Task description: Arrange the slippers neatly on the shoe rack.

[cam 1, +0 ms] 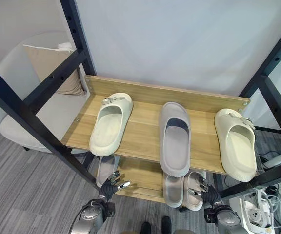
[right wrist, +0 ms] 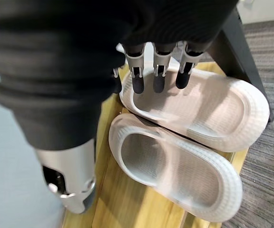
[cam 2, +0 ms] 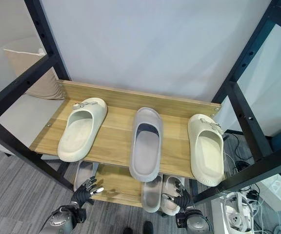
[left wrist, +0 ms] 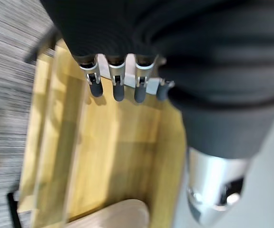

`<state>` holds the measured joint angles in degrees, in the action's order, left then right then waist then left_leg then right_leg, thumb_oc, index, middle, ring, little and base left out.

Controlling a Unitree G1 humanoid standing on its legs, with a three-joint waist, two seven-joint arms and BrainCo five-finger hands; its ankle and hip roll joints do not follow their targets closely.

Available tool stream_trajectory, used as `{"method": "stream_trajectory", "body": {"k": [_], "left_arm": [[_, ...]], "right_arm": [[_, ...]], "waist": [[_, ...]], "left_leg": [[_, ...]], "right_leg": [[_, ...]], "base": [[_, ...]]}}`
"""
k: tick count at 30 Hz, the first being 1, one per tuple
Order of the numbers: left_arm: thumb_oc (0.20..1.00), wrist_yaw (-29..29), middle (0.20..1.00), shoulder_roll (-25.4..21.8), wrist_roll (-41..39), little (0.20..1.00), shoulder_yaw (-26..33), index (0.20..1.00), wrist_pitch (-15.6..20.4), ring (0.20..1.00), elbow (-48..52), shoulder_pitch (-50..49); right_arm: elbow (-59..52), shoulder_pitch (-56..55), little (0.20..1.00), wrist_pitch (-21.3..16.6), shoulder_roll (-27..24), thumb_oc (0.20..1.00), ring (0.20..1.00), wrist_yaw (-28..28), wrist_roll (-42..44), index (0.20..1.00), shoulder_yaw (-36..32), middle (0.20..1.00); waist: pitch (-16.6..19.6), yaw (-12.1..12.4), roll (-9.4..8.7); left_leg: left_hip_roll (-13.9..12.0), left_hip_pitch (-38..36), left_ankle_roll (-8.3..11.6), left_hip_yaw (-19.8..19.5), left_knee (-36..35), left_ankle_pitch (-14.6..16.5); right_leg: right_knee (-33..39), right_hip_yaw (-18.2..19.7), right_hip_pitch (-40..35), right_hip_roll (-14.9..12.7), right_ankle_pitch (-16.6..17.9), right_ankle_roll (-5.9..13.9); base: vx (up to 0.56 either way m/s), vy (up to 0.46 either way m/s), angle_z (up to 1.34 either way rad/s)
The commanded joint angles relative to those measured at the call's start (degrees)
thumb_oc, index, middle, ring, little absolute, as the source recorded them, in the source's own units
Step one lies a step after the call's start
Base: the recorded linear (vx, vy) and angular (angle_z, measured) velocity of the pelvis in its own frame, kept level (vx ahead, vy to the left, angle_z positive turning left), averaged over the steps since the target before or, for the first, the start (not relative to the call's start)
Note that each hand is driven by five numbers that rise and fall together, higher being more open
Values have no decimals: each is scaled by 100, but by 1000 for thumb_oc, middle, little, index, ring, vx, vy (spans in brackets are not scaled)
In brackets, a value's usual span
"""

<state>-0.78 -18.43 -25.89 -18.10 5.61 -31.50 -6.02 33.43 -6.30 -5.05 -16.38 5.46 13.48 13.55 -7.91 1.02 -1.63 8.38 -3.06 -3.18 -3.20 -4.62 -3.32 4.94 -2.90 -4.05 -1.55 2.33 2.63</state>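
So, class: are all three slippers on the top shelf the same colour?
No: the middle slipper is grey, while the left slipper and right slipper are cream.

The shoe rack (cam 1: 145, 97) stands before a wall, with a chair (cam 1: 28, 122) and cushion (cam 1: 52, 68) to its left. On its upper shelf (cam 1: 143, 134) lie 3 slippers side by side: 1 left (cam 1: 110, 124), 1 middle (cam 1: 174, 139), 1 right (cam 1: 235, 144), well apart. On the lower shelf (cam 1: 140, 178) 1 slipper (cam 1: 106, 168) lies at the left and 2 slippers (right wrist: 175, 164) (right wrist: 199, 111) touch at the right. The left hand (cam 1: 112, 183) and right hand (cam 1: 204, 190) hang in front of the lower shelf.
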Motion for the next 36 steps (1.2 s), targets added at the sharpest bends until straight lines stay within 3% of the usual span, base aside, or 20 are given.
{"method": "stream_trajectory", "body": {"k": [1,3,6,9,11,15,18,19,21,22,26,30,31,36], "left_arm": [[1000,-8,1000,158,45,1000,-34,1000,248,1000,312,473],[1000,37,1000,124,92,1000,-98,1000,259,1000,403,492],[1000,75,1000,138,108,1000,-171,1000,274,1000,403,495],[1000,38,1000,159,72,1000,-172,1000,279,1000,426,422],[1000,53,1000,184,77,1000,-223,1000,270,1000,417,393],[1000,141,1000,145,179,1000,-231,1000,265,1000,454,283],[1000,168,1000,108,196,1000,-196,1000,276,1000,447,268],[1000,193,1000,34,221,1000,-104,1000,282,1000,375,256],[1000,167,1000,4,203,1000,-85,1000,296,1000,338,279],[1000,174,1000,-51,178,1000,-80,1000,306,1000,307,332],[1000,238,1000,-122,239,1000,-31,1000,277,1000,293,287],[1000,200,1000,-100,205,1000,-7,1000,265,1000,280,276],[1000,176,1000,-33,156,1000,-12,1000,263,1000,305,269],[1000,141,1000,121,80,1000,-130,1000,264,1000,296,379]], "right_arm": [[-378,137,1000,-236,-390,1000,1000,64,20,1000,-30,1000],[-373,158,1000,-268,-429,1000,1000,66,114,1000,-76,1000],[-287,199,1000,-272,-446,1000,1000,42,181,1000,-52,1000],[-347,164,1000,-302,-475,1000,1000,0,203,1000,-27,1000],[-337,125,1000,-302,-501,1000,1000,5,186,1000,-27,1000],[-333,56,1000,-250,-448,1000,1000,-50,182,1000,-108,1000],[-320,59,1000,-174,-347,1000,1000,-75,119,1000,-114,1000],[-267,141,1000,-104,-242,1000,1000,-105,5,1000,-19,1000],[-200,231,1000,-92,-211,1000,1000,-95,-19,1000,39,1000],[-202,362,1000,-89,-181,1000,1000,-84,-53,1000,122,1000],[-271,235,1000,-153,-189,1000,1000,-123,-69,1000,121,1000],[-296,196,1000,-139,-232,1000,1000,-132,-55,1000,130,1000],[-357,169,1000,-163,-268,1000,1000,-132,-16,1000,146,1000],[-382,93,1000,-195,-344,1000,1000,-101,94,1000,65,1000]], "waist": [[-309,-123,-131],[-297,-133,-149],[-207,-175,-130],[-114,-240,12],[-96,-301,111],[-80,-356,167],[-156,-357,101],[-214,-294,35],[-263,-260,37],[-349,-203,90],[-265,-161,80],[-139,-86,-13],[-95,-99,-56],[-59,-191,-73]], "left_leg": [[-948,569,633,351,384,45],[-1053,486,682,321,494,186],[-1417,259,792,146,470,191],[-1725,85,945,-149,335,26],[-1820,-20,990,-139,85,36],[-1711,-141,954,22,-38,269],[-1449,-162,776,112,-38,476],[-1281,-129,668,391,-38,576],[-1273,-94,659,484,-38,552],[-1289,44,608,619,-38,467],[-1237,131,563,714,-38,420],[-1242,60,603,764,-38,382],[-1329,30,672,807,-16,327],[-1542,-39,806,825,-38,202]], "right_leg": [[-36,-12,-135,-162,-468,180],[-45,-34,-72,-244,-396,171],[-22,-79,31,-384,-327,207],[-18,-78,87,-382,-367,258],[-43,-109,61,-416,-403,292],[-80,-151,86,-596,-290,447],[-131,13,342,-834,-14,618],[-66,41,574,-1007,264,753],[-146,8,724,-1023,310,789],[-525,-153,847,-988,141,774],[-967,1,611,-822,-266,686],[-582,5,187,-745,-345,585],[-158,19,14,-667,-333,559],[6,10,-131,-526,-384,492]], "base": [[-113,34,36],[-133,75,29],[-74,117,10],[-36,165,8],[-12,211,-3],[-35,251,22],[-156,307,-12],[-199,258,-56],[-212,150,-82],[-213,78,-67],[-94,27,-39],[43,-136,2],[42,-189,-9],[9,-144,-13]]}}
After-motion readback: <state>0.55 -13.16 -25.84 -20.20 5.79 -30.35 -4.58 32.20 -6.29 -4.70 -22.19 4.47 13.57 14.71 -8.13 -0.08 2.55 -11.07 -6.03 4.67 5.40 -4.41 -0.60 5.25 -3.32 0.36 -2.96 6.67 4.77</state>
